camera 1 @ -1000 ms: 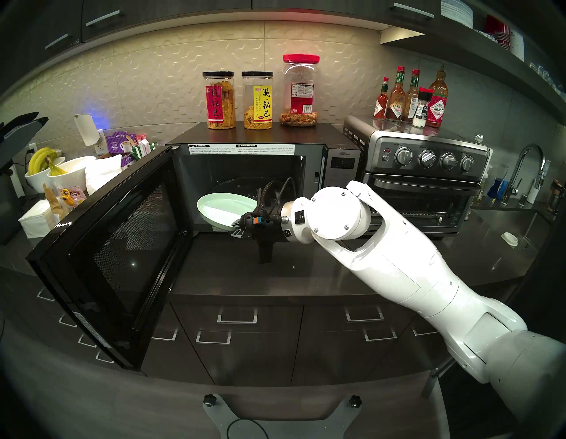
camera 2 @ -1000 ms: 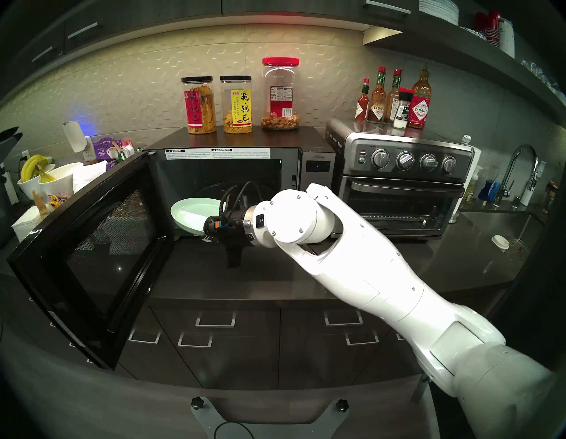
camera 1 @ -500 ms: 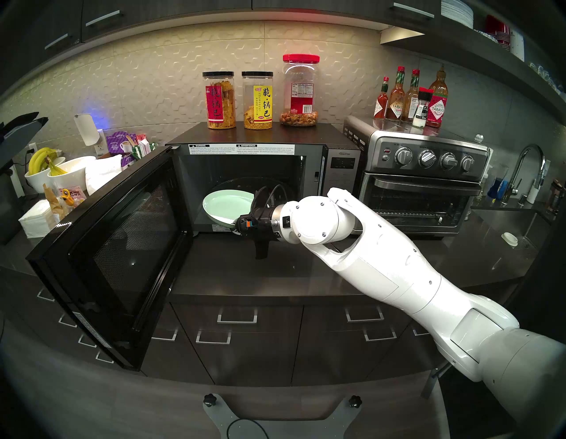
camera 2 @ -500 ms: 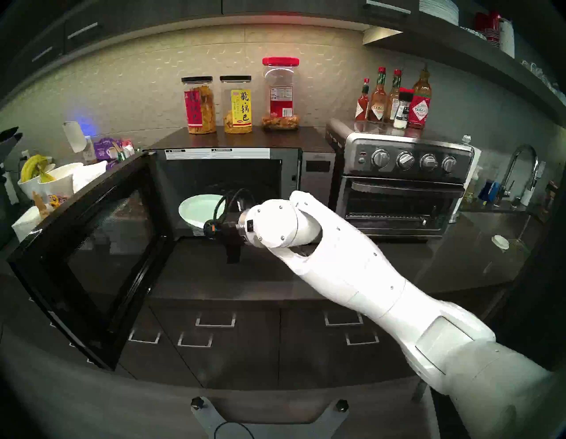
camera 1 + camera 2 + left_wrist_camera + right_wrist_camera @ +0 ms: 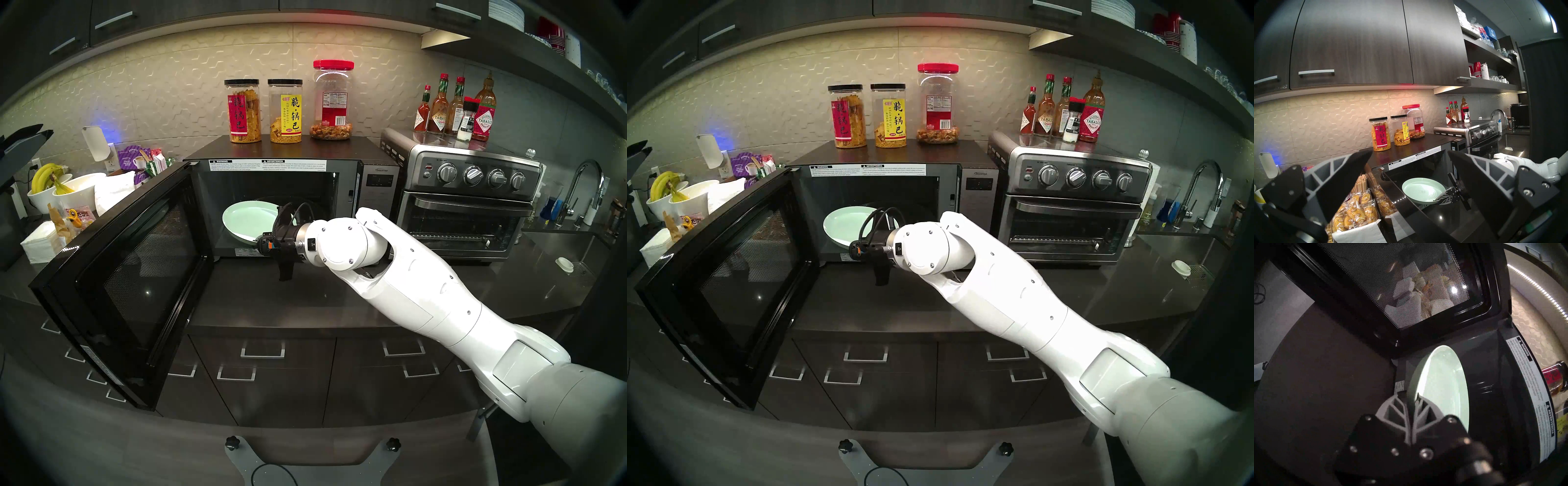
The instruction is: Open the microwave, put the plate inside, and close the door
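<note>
1. One microwave (image 5: 291, 149), with one door (image 5: 129, 271).
2. One mint-green plate (image 5: 247, 219).
3. One toaster oven (image 5: 468, 203) with four knobs.
4. Three snack jars (image 5: 285, 110) on the microwave.
5. Two white bowls (image 5: 78, 190).

A stainless toaster oven (image 5: 468, 203) with four knobs stands on the tabletop (image 5: 271, 298). On top of it cluster hot-sauce bottles (image 5: 454, 108). To its left, three snack jars (image 5: 288, 108) stand in a row; farther left, bananas (image 5: 47, 174) lie in white bowls (image 5: 78, 190). To its right, a faucet (image 5: 583, 186) arches over a sink.
</note>
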Controlling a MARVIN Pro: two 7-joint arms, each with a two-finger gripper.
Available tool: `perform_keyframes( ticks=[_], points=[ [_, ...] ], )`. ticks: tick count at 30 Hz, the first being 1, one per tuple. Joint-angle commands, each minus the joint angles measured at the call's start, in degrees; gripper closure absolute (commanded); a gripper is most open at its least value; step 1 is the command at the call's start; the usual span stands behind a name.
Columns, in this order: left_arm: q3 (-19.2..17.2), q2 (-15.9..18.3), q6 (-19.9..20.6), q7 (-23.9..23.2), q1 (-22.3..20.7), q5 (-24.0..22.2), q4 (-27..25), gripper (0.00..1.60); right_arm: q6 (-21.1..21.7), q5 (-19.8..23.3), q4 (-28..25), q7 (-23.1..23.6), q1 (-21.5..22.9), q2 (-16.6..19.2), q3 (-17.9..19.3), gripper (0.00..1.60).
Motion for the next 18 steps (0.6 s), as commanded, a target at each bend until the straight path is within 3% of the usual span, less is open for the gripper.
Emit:
perform_keyframes(
  ticks=[1,18],
  points=[
    [-0.3,0.2,-0.1,-6.0,0.1,0.0,0.1,0.00,-0.1,-0.1,-0.6,-1.1,0.9,-1.1,0.8,1.60],
    [-0.3,0.2,-0.1,-6.5,0.1,0.3,0.2,0.00,-0.4,-0.7,-0.6,-1.1,0.5,-1.4,1.1,1.60]
  ],
)
